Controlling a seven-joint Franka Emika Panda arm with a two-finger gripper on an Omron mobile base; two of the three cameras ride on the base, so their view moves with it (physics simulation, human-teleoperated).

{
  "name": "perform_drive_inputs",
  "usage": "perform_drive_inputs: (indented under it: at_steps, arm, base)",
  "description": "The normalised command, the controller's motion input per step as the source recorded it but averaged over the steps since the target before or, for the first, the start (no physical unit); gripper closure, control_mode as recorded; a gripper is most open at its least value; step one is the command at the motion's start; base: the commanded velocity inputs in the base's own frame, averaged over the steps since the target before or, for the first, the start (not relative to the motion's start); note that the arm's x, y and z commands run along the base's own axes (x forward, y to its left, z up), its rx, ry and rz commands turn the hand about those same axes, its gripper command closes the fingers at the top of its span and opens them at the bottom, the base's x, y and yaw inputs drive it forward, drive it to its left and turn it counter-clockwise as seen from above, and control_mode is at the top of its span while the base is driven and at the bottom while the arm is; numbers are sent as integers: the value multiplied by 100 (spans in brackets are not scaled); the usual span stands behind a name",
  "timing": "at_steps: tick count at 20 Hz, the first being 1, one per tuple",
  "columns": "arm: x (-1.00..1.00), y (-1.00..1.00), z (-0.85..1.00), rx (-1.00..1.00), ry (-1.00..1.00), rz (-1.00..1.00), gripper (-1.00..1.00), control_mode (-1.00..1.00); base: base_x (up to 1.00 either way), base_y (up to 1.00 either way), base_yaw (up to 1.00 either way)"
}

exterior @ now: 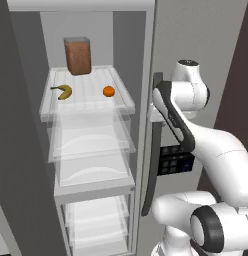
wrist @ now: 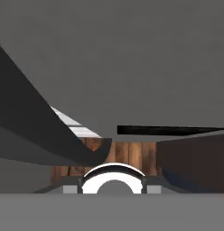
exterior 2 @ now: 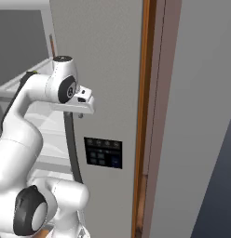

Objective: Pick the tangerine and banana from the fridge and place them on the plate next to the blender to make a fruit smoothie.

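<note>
White arm links fill the foreground; fridge [exterior: 26, 150] stands open beyond.

Arm rises from the base, elbows upward and folds toward the door handle [exterior: 152, 165], with the hand [exterior 2: 82, 103] at the handle's upper end beside the dispenser panel [exterior 2: 104, 152]. Gripper fingers are hidden behind the wrist; they are apart, and whether they clasp the handle cannot be told. Top translucent shelf [exterior: 121, 102] carries the banana [exterior: 63, 91] at left, the tangerine [exterior: 109, 91] at right, well apart, and a brown canister [exterior: 77, 55] standing upright behind them. Lower shelves and drawers [exterior: 91, 175] hold nothing visible.
</note>
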Motion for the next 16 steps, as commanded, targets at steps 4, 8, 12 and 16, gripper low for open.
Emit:
perform_drive_inputs:
  at_steps: [4,8,12,16]
  arm:
    - [-73,0,0,0,-21,0,-100,-100]
    - [-100,12,6,-2,-43,0,-100,-100]
    - [-57,87,45,-23,-40,-9,-100,-100]
    - [-8,100,68,-34,-32,-10,-100,-100]
  base:
    - [0,0,0]
    - [0,0,0]
    - [0,0,0]
    - [0,0,0]
